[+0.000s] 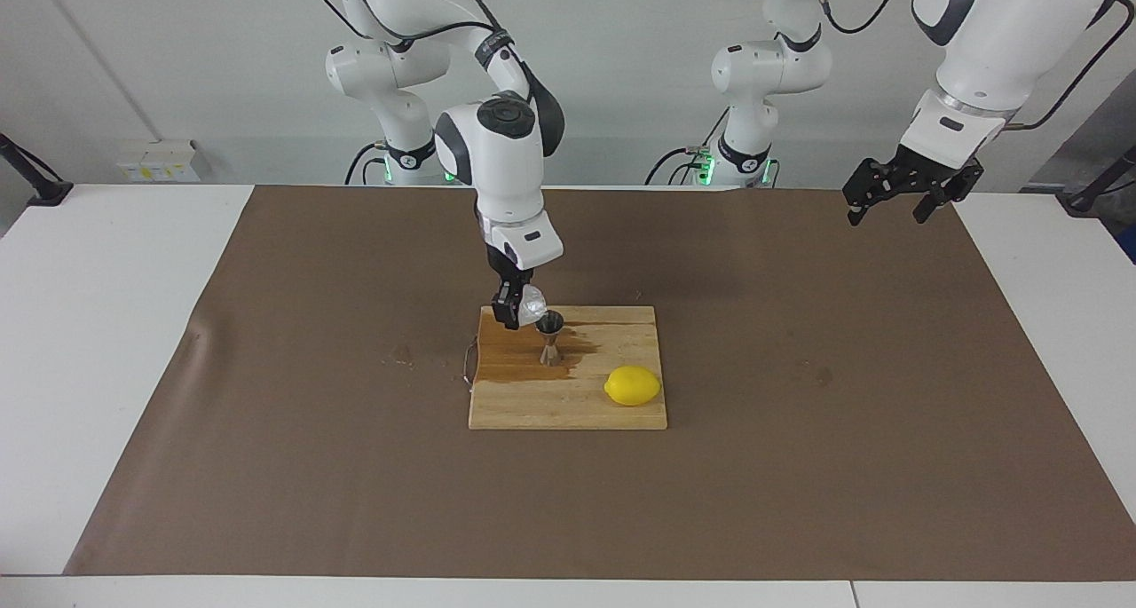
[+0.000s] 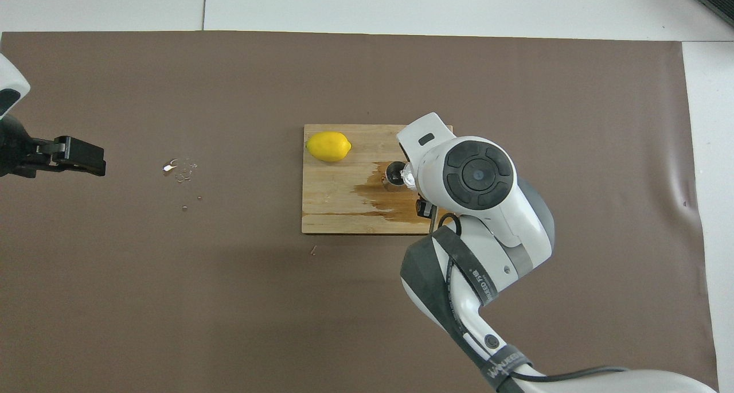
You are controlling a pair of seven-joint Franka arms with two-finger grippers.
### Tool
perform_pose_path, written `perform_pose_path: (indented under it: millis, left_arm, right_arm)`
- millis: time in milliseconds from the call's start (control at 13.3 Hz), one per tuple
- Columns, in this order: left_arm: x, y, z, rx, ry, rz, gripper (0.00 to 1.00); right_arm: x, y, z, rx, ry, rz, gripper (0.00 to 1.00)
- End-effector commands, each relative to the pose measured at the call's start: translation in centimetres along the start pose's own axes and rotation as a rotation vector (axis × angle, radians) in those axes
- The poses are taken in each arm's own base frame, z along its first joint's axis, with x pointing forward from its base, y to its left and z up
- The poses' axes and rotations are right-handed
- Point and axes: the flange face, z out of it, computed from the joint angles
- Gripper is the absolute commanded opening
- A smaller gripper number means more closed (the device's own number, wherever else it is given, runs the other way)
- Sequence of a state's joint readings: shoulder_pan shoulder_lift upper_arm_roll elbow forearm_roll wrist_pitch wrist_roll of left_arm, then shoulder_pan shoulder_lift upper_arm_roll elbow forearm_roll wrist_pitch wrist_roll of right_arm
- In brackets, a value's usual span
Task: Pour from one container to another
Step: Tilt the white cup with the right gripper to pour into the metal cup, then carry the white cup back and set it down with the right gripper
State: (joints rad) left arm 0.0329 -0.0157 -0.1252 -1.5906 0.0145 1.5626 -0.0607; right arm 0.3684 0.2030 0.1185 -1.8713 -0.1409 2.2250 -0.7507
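A small clear cup is tipped over the rim of the steel hourglass jigger, and my right gripper is shut on it just above the wooden board. The jigger stands upright on the board's wet, darkened patch. From overhead only a sliver of the cup shows past the right arm's wrist. My left gripper waits raised and open over the mat at the left arm's end of the table, seen overhead as left gripper.
A yellow lemon lies on the board, farther from the robots than the jigger. A brown spill stains the board around the jigger. Small droplets sit on the brown mat toward the left arm's end.
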Motion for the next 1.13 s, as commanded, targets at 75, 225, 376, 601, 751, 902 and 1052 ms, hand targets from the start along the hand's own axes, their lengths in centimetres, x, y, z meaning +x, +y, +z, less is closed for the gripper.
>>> perform_pose_path:
  millis: [75, 225, 376, 601, 751, 902, 1052]
  left_arm:
    - [-0.8, -0.1, -0.1, 0.003, -0.006, -0.010, 1.00]
    - [-0.8, -0.1, -0.1, 0.003, -0.006, -0.010, 1.00]
    - [-0.8, -0.1, -0.1, 0.003, -0.006, -0.010, 1.00]
    - [-0.8, -0.1, -0.1, 0.003, -0.006, -0.010, 1.00]
    - [-0.8, -0.1, -0.1, 0.002, -0.005, -0.010, 1.00]
    - [-0.8, -0.1, -0.1, 0.003, -0.006, -0.010, 1.00]
    - [-0.8, -0.1, -0.1, 0.002, -0.005, -0.010, 1.00]
  right_arm:
    - [0.1, 0.4, -0.4, 0.021, 0.069, 0.008, 0.20]
    - [-0.4, 1.0, -0.9, 0.014, 0.084, -0.014, 0.20]
    - [-1.3, 1.7, -1.1, 0.036, 0.119, -0.026, 0.20]
    - [-3.7, 3.6, -1.5, 0.059, 0.176, -0.053, 0.20]
    - [-5.8, 5.1, -1.3, 0.085, 0.237, -0.072, 0.20]
    - [-9.4, 6.8, -0.3, 0.109, 0.316, -0.096, 0.20]
    - [-13.6, 7.7, 0.9, 0.118, 0.376, -0.144, 0.20]
